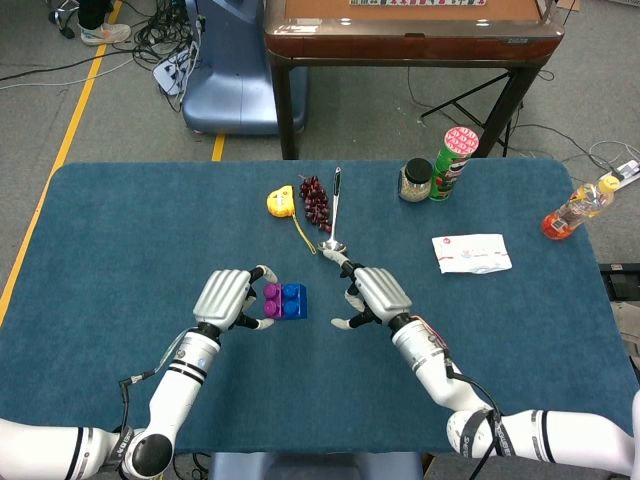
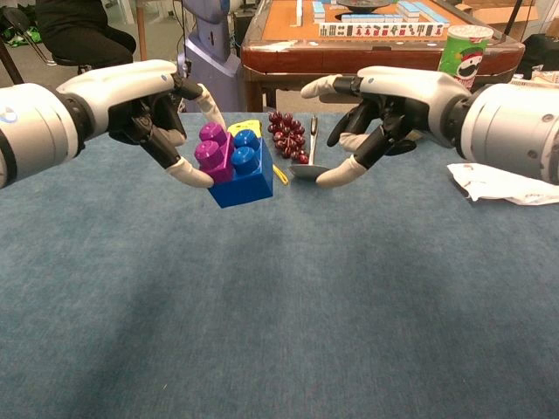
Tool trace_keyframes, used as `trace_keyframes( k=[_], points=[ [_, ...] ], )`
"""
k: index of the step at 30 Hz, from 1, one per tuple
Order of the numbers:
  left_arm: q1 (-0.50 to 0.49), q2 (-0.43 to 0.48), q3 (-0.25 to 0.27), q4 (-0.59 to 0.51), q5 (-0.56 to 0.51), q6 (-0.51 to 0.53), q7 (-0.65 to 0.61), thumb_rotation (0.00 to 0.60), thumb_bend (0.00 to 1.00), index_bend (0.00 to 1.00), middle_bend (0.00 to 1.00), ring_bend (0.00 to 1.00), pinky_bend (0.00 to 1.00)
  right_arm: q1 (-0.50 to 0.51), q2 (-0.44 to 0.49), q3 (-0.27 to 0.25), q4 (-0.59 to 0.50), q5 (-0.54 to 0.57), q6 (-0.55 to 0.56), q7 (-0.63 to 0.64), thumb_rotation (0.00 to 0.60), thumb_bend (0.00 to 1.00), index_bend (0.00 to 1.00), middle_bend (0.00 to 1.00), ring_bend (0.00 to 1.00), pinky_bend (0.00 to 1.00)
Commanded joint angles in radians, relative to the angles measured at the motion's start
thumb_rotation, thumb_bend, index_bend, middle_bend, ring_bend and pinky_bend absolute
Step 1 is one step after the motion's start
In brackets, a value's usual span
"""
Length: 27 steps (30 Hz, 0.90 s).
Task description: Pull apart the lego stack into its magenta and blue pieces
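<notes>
The lego stack is a magenta piece (image 2: 210, 151) joined to a blue piece (image 2: 244, 170), lifted above the blue table (image 2: 279, 332). My left hand (image 2: 148, 105) pinches it from the magenta side, thumb below and a finger above. In the head view the stack (image 1: 283, 301) sits just right of that left hand (image 1: 222, 297). My right hand (image 2: 371, 109) hovers a short way to the right of the blue piece, fingers spread and curved, holding nothing. The head view shows this right hand (image 1: 372, 293) apart from the stack by a small gap.
Behind the stack lie a yellow toy (image 1: 281, 201), dark grapes (image 1: 316, 201) and a metal spoon (image 1: 335, 215). A glass jar (image 1: 416, 181) and green chip can (image 1: 454, 163) stand at the back. A white paper (image 1: 471, 253) and an orange bottle (image 1: 577, 207) are to the right.
</notes>
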Motion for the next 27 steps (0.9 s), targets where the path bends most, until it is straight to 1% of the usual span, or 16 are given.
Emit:
trace_keyframes(
  k=[1,6,15,21,27],
  points=[
    [0.000,0.001,0.001,-0.001,-0.001,0.001,0.002,0.600,0.20,0.61,1.00,0.97,1.00,0.006,-0.024,-0.002,0.019,-0.004,-0.002,0.023,0.600,0.00,0.07,1.00,1.00,1.00],
    [0.000,0.002,0.002,-0.002,-0.002,0.002,-0.001,0.600,0.20,0.61,1.00,0.97,1.00,0.016,-0.059,-0.006,0.045,-0.010,-0.008,0.052,0.600,0.00,0.07,1.00,1.00,1.00],
    [0.001,0.005,0.005,-0.008,0.002,0.003,-0.007,0.600,0.20,0.61,1.00,0.97,1.00,0.040,-0.115,-0.010,0.093,-0.002,-0.013,0.065,0.600,0.00,0.07,1.00,1.00,1.00],
    [0.004,0.006,0.012,-0.014,0.012,0.008,-0.009,0.600,0.20,0.61,1.00,0.97,1.00,0.049,-0.154,-0.001,0.129,0.004,-0.017,0.094,0.600,0.00,0.07,1.00,1.00,1.00],
    [0.007,0.001,0.017,-0.013,0.021,0.013,-0.011,0.600,0.20,0.61,1.00,0.97,1.00,0.057,-0.174,0.011,0.146,0.023,-0.039,0.128,0.600,0.00,0.07,1.00,1.00,1.00]
  ],
)
